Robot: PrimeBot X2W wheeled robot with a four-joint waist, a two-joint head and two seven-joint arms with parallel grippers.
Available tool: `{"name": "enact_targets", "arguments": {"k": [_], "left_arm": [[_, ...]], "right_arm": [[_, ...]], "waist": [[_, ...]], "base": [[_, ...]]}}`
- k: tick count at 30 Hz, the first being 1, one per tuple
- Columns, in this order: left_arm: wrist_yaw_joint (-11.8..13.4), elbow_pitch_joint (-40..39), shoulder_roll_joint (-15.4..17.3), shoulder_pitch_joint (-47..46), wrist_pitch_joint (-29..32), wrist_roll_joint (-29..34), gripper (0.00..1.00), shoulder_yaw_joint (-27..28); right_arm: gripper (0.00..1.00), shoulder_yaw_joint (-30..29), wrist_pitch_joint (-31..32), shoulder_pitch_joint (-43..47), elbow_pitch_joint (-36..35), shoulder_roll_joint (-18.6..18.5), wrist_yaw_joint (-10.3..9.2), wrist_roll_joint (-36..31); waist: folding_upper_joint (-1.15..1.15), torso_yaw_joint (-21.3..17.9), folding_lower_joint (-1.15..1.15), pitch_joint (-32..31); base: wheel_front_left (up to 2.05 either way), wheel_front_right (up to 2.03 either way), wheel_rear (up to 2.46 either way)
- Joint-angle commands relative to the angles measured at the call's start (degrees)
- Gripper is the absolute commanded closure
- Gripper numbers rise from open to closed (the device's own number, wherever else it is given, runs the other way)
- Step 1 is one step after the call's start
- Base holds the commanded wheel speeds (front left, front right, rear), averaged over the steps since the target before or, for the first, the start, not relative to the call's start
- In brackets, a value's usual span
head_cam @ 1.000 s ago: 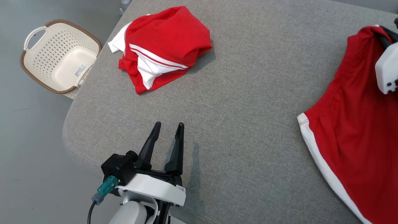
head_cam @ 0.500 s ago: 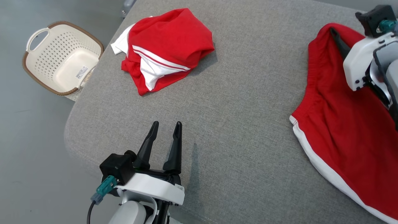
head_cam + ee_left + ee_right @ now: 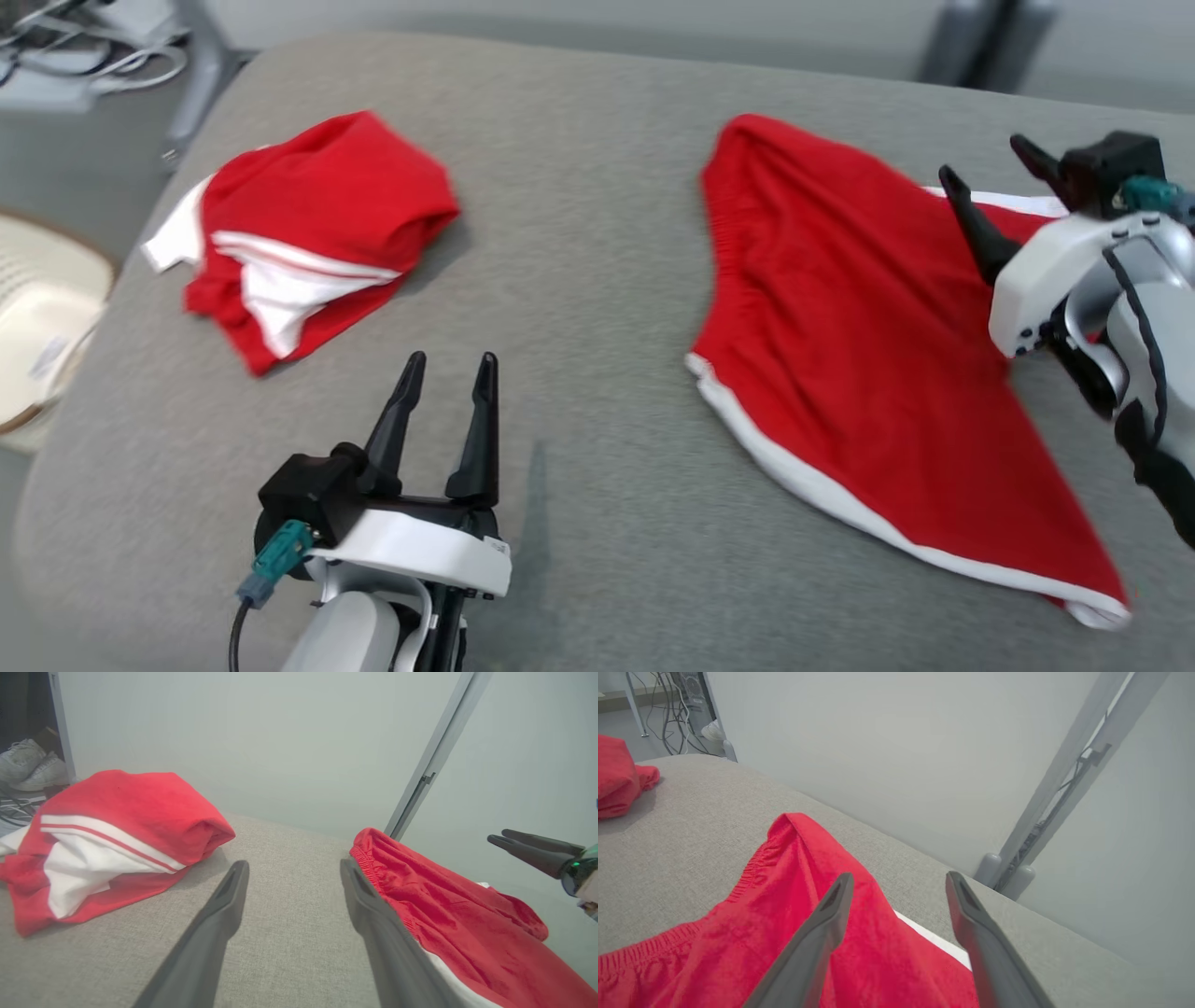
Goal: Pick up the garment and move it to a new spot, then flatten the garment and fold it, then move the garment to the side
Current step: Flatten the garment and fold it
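Red cloth shorts with white hem point(image 3: 840, 355) spread, creased, toward right edge of grey fabric surface point(image 3: 597, 215). Light, limp, likely to sag; pinch at waistband point(image 3: 721, 224) corners. Right gripper point(image 3: 982, 159) wide, empty, over shorts' far side; left gripper point(image 3: 451, 359) wide, empty, near front edge

Soft matt red cloth garment point(image 3: 840, 373), rough grey woven fabric tabletop point(image 3: 579, 233)

No readable text — basket label point(image 3: 47, 357) blurred
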Motion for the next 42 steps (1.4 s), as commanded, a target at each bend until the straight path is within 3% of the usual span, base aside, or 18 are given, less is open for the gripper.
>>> {"name": "enact_targets", "arguments": {"k": [1,6,11,20,28,36,42], "left_arm": [[-0.35,0.20,0.25,-0.38,-0.15,0.72,0.00,0.89],[-0.79,0.62,0.27,0.66,-0.14,1.69,0.00,3.53],[-1.38,1.38,0.26,1.45,-0.15,2.39,0.00,5.25],[-2.40,6.56,0.25,1.30,-0.14,2.97,0.00,5.42],[-2.53,14.76,0.25,-1.35,-0.14,-0.06,0.00,3.65],[0.25,24.13,0.27,-5.59,-0.15,-1.10,0.00,2.81],[-0.88,26.81,0.30,-8.05,-0.15,-5.26,0.00,3.72]], "right_arm": [[0.00,-1.26,-0.70,2.28,-0.99,-0.71,-0.03,0.78],[0.00,-6.59,-1.05,8.19,-5.59,-1.24,-0.02,0.94],[0.00,-16.49,-0.97,18.04,-13.83,-0.42,-0.02,-1.80],[0.00,-34.02,-0.99,35.72,-26.89,6.88,-0.02,-13.43],[0.00,-38.68,-0.71,40.00,-31.94,11.30,-0.02,-19.26],[0.00,-40.12,0.17,42.10,-34.75,12.69,-0.02,-21.33],[0.00,-39.48,1.08,42.84,-35.00,13.29,-0.02,-22.33]], "waist": [[0.00,-6.45,0.00,-3.06],[0.00,-12.05,0.00,-4.88],[0.00,-16.01,0.00,-6.46],[0.00,-20.76,0.00,-7.02],[0.00,-24.57,0.00,-5.64],[0.00,-26.37,0.00,-4.12],[0.00,-27.56,0.00,-3.02]], "base": [[0.00,0.00,0.00],[0.00,0.00,0.00],[0.00,0.00,0.00],[0.00,0.00,0.00],[0.00,0.00,0.00],[0.00,0.00,0.00],[0.00,0.00,0.00]]}}
